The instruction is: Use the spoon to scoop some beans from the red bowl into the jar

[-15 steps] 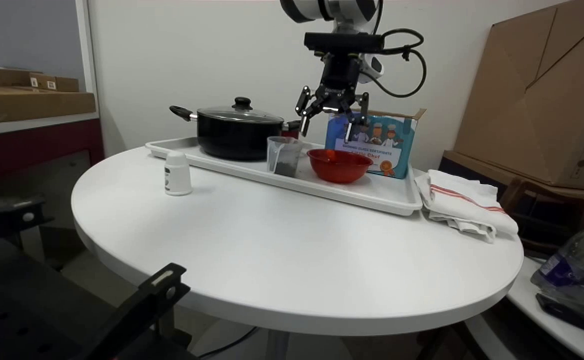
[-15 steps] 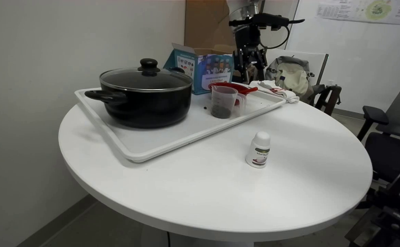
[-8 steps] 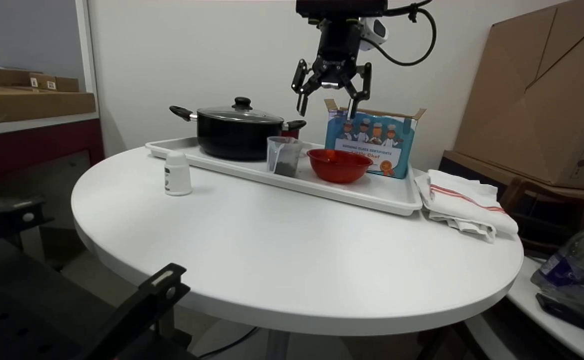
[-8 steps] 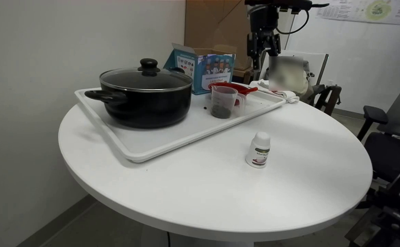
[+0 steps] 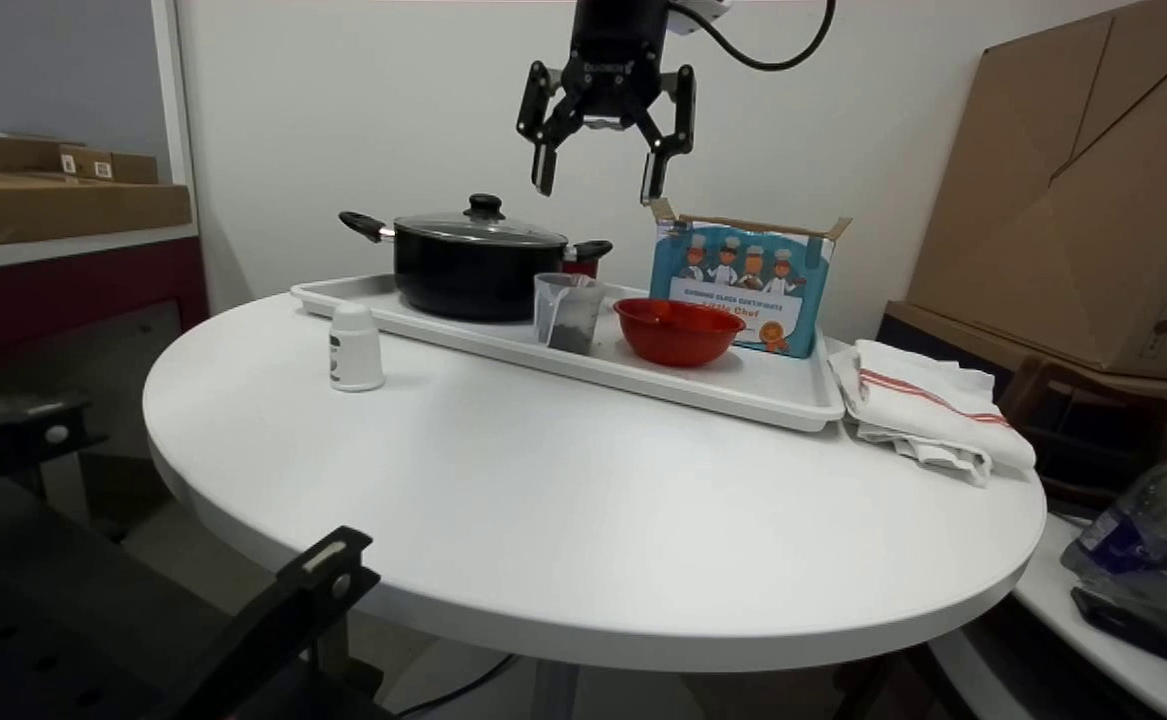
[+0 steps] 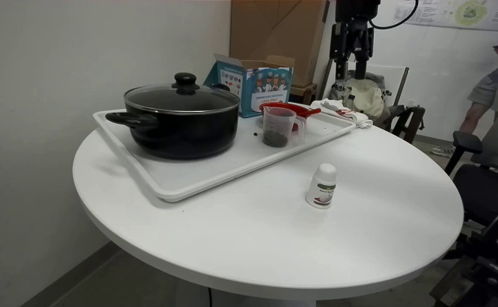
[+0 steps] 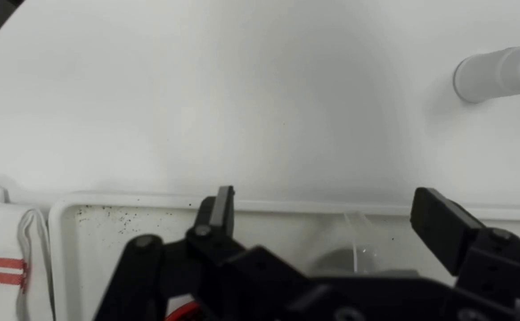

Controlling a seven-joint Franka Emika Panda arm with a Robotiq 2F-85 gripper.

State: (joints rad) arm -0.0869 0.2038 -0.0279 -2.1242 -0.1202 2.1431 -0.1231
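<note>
Gripper [image 5: 596, 188] wide-jawed aloft, beans [image 6: 275, 139] apparently in jar [image 6: 280, 123]

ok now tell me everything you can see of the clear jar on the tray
The jar is small, see-through and slightly cloudy, plastic by its look, with a pouring lip, a loop handle and faint marks too small to read. Dark contents fill its lower part; its top is uncovered. It stands upright on the white tray, between the black pot and the red bowl, with gaps to both. Only the tray touches it; the open pincer hangs above, clear of it.
</note>
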